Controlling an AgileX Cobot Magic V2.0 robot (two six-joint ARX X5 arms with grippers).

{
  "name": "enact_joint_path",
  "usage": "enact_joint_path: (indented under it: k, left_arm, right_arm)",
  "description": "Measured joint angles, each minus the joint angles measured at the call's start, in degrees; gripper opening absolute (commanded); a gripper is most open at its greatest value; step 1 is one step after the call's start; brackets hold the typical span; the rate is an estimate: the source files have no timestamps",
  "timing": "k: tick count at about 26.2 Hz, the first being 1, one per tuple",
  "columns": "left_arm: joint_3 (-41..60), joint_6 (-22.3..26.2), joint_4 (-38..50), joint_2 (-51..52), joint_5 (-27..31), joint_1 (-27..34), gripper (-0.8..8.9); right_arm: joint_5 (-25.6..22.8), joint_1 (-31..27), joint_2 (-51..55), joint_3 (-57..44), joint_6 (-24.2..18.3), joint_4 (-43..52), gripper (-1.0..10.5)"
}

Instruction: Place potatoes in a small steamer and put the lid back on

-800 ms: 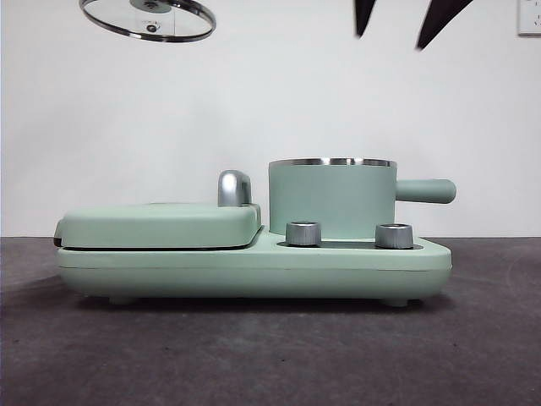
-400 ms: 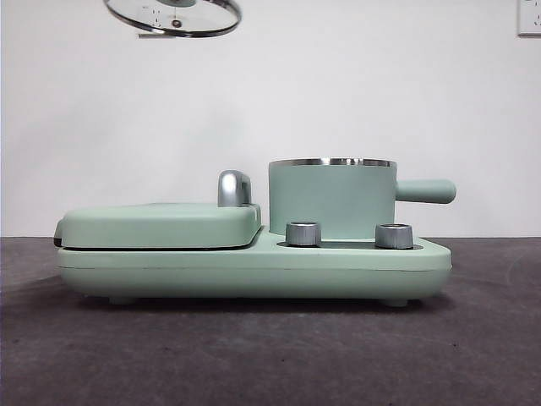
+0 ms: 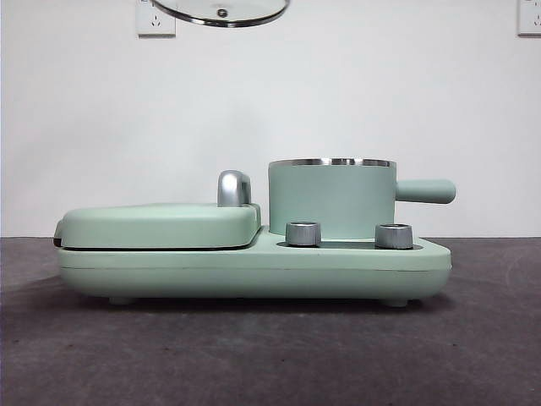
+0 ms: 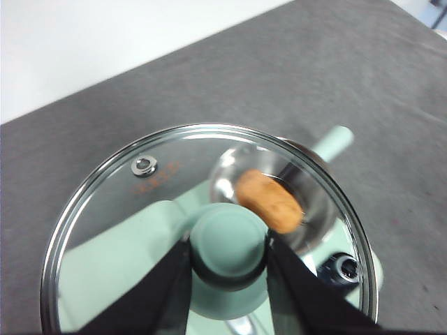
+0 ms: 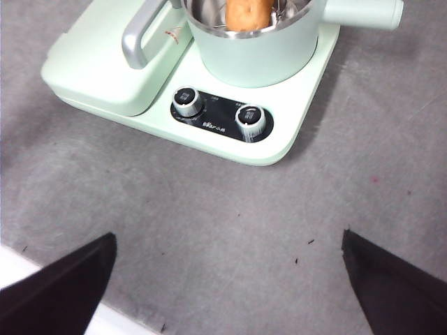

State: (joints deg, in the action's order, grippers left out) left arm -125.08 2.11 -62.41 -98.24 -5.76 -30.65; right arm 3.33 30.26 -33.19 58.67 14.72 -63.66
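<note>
The left gripper (image 4: 228,252), clamped on the round glass lid's (image 3: 221,11) knob, has carried it sideways toward the mint-green steamer pot (image 3: 332,199) — orange-brown potato (image 5: 248,13) already inside — lidding comes next.

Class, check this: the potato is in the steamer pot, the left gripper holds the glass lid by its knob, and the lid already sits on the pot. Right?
Not quite. The lid hangs high above the steamer pot, as the front view shows. The left gripper does hold its knob, and the potato is inside.
</note>
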Motion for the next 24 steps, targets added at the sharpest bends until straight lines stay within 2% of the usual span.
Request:
enact_joint_path:
  k: [8,17,24]
  left_arm:
    - [0.0,-0.11,-0.5,-1.33,0.0,-5.31,0.05]
    - [0.0,-0.17,3.17,-8.2,-0.02,-9.25,0.05]
    - [0.0,-1.95,10.4,-15.87,0.57,-9.64,0.05]
  right_arm:
    - [0.0,0.02,8.52,-1.31,2.12,-0.07,5.3]
    - [-0.02,0.02,9.18,-1.31,3.56,-0.04,5.3]
    - [-0.02,0.02,9.18,-1.31,3.74,-0.02,5.3]
